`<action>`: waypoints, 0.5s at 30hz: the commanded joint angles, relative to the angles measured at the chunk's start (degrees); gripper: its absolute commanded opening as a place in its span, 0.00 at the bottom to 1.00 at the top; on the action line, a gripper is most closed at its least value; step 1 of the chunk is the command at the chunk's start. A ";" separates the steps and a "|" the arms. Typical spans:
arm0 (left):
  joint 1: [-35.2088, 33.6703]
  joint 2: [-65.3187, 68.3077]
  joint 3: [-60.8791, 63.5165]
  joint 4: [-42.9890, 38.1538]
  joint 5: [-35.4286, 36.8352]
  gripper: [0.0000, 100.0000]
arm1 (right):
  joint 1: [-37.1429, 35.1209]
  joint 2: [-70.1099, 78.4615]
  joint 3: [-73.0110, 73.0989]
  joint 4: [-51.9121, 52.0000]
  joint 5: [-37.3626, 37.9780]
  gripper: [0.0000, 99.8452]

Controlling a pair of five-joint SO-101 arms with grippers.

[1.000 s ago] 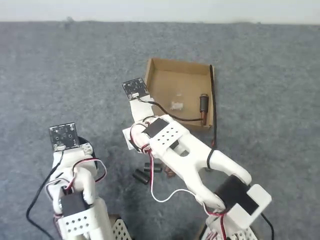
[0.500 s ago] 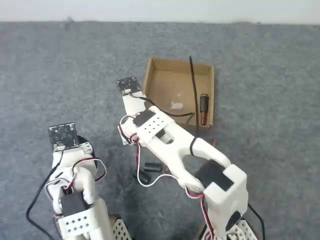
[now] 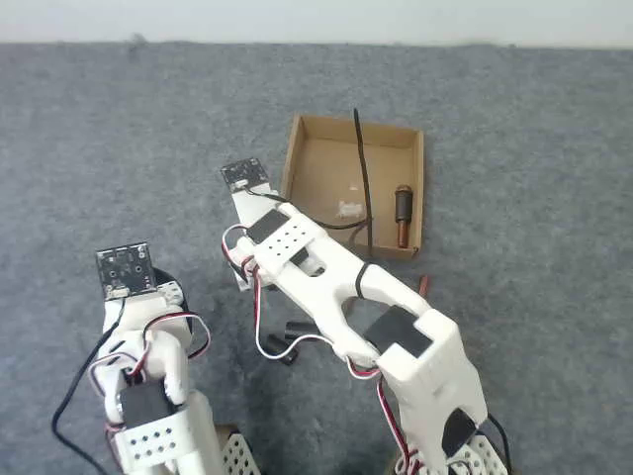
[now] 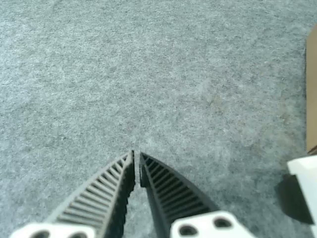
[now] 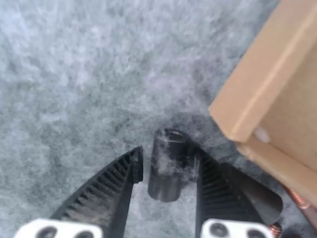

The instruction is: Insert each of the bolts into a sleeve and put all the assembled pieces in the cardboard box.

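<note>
Black left pincer (image 4: 137, 157): you have it pressed together, above the grey counter (image 4: 148, 74).
Loose sleeves (image 3: 300, 331): they lie on the counter beside your right arm.
Right pincer (image 5: 167, 151): spread, with one black sleeve (image 5: 167, 171) between its fingers.
Cardboard box (image 3: 326, 123): one corner is just beside that sleeve; one assembled piece (image 3: 403, 213) lies inside along a side wall.

An open brown cardboard box (image 3: 326, 183) sits at upper centre of the high view. A copper bolt in a black sleeve (image 3: 403, 216) lies along its right wall. Two short black sleeves (image 3: 300, 331) lie on the carpet at lower centre. Another hollow black sleeve (image 5: 167, 163) lies near the box's corner.
</note>
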 commanded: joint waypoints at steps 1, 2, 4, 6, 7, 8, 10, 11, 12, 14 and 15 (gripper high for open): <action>0.09 -0.97 -0.40 -1.58 -0.44 0.01 | -0.57 0.48 -4.57 2.33 -0.53 0.15; 0.09 -0.97 -0.40 -1.58 -0.44 0.01 | -0.57 0.75 -5.10 3.03 -0.53 0.15; 0.09 -0.97 -0.40 -1.58 -0.44 0.01 | -0.57 1.54 -6.15 3.91 -0.53 0.15; 0.09 -0.97 -0.40 -1.58 -0.44 0.01 | -0.57 1.63 -6.24 3.91 -0.53 0.14; 0.09 -0.97 -0.40 -1.58 -0.44 0.01 | -0.57 1.63 -6.24 3.91 -0.53 0.13; 0.09 -0.97 -0.40 -1.58 -0.44 0.01 | -0.57 1.63 -6.24 3.91 -0.53 0.10; 0.09 -0.97 -0.40 -1.58 -0.44 0.01 | -0.57 1.63 -6.24 3.82 -0.44 0.03; 0.09 -0.97 -0.40 -1.58 -0.44 0.01 | -0.57 1.63 -6.33 3.82 -0.35 0.01; 0.09 -0.97 -0.40 -1.58 -0.44 0.01 | -0.57 1.63 -6.33 4.00 -0.26 0.01; 0.09 -0.97 -0.40 -1.58 -0.44 0.01 | -0.57 1.19 -6.33 5.41 -0.26 0.02; 0.09 -0.97 -0.40 -1.58 -0.44 0.01 | -0.57 1.10 -6.42 6.20 -0.26 0.01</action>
